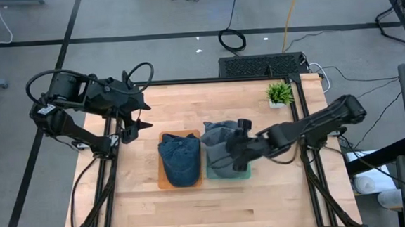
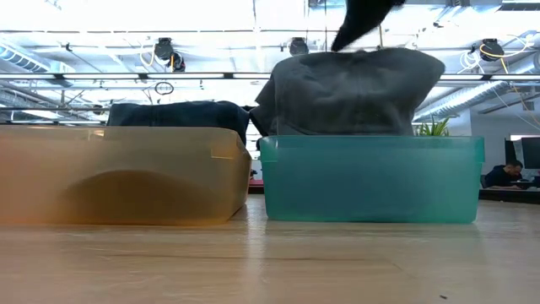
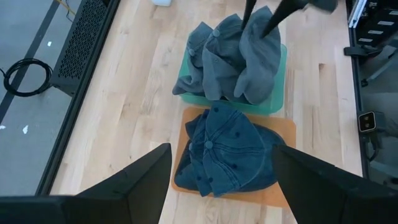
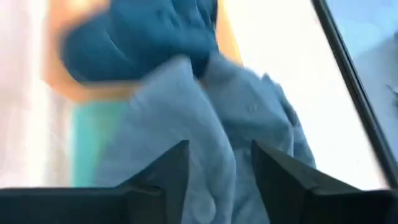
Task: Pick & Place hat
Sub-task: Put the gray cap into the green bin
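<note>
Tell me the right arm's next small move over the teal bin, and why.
Probably close on the grey hat again. The right gripper has its fingers parted over the grey hat, which already sits piled in the teal bin, so it looks ready to grasp.

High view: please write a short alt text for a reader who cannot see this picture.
From above, the right gripper reaches over a grey hat piled in a teal bin, beside a blue hat in an orange bin on a wooden table. The left gripper waits open at the far left corner.
</note>
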Motion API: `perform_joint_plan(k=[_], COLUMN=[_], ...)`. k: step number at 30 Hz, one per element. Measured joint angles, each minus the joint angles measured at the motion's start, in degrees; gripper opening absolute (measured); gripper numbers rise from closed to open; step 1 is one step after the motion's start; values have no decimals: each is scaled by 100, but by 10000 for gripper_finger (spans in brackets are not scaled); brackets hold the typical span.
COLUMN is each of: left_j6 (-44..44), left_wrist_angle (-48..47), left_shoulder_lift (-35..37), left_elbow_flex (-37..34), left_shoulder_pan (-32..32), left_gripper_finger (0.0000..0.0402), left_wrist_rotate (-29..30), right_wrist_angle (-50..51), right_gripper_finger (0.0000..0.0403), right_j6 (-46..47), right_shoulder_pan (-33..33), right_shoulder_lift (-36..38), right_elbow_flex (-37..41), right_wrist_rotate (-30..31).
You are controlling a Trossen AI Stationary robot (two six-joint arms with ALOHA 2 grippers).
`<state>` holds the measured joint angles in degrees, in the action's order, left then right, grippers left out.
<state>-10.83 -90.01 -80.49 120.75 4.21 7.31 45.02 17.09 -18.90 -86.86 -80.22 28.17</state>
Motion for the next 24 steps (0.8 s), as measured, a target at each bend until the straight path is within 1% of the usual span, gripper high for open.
perform_joint_plan(k=[2, 4, 7, 9, 11, 13, 15, 18, 19, 21, 24], left_j6=[2, 2, -13, -33, -31, -33, -33, -35, -37, -43, -52], left_wrist_angle=[2, 1, 2, 0, 2, 0, 1, 0, 0, 0, 0], left_shoulder_lift=[0, 0, 0, 0, 0, 0, -1, 0, 0, 0, 0], left_elbow_flex=[0, 0, 0, 0, 0, 0, 0, 0, 0, 2, 2], left_shoulder_pan=[0, 0, 0, 0, 2, 2, 1, 0, 0, 0, 0], left_gripper_finger=[285, 285, 285, 285, 285, 285, 285, 285, 285, 285, 285], left_wrist_rotate=[0, 0, 0, 0, 0, 1, 2, 2, 2, 2, 4], right_wrist_angle=[-285, -632, -735, -747, -879, -1189, -1589, -2048, -2173, -2520, -2717], right_gripper_finger=[188, 203, 207, 198, 178, 147, 104, 28, 15, 10, 2], right_j6=[88, 24, -118, -142, -201, -288, -347, -488, -568, -610, -687], right_shoulder_pan=[-57, -134, -339, -451, -480, -479, -422, -275, -206, -47, 346], right_shoulder_lift=[192, 269, 285, 261, 211, 174, 187, 230, 226, 209, 235], right_elbow_flex=[-3, -9, -7, 60, 259, 550, 831, 1226, 1357, 1568, 1800], right_wrist_rotate=[-284, -591, -744, -818, -1043, -1090, -1044, -1046, -1047, -1069, -1219])
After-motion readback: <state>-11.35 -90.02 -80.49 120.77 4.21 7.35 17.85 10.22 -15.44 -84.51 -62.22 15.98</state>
